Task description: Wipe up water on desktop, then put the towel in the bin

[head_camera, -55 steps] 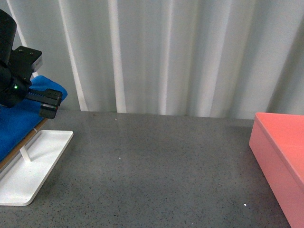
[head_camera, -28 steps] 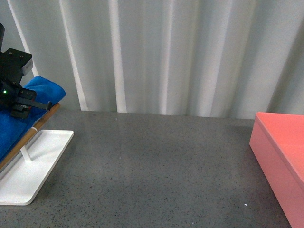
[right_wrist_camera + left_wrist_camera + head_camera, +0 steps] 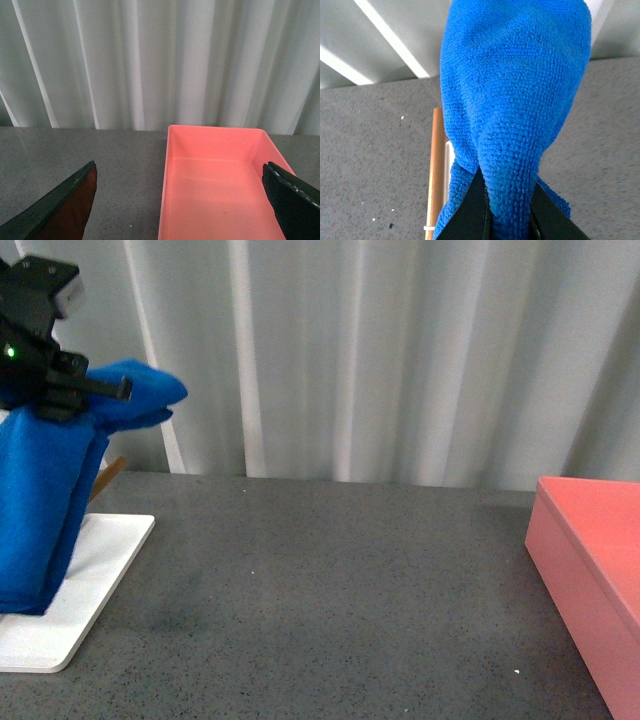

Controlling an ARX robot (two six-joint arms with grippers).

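Front view, and the left claw (image 3: 97,391) has risen since a moment ago, clamped on the towel (image 3: 45,500), which now hangs over the white tray (image 3: 100,555), well apart from the bin (image 3: 590,560); right claw (image 3: 179,172) gapes wide

**A:** Where is there room to pass?

**B:** The middle of the table (image 3: 330,590) lies open, from the white tray (image 3: 100,570) at the left to the bin (image 3: 590,560) at the right edge.

**A:** And what stands in the way?

**B:** The towel (image 3: 45,500) hangs down over the tray, with a wooden rail (image 3: 108,475) just behind it. The curtain (image 3: 400,360) closes off the far side. The bin's top is open.
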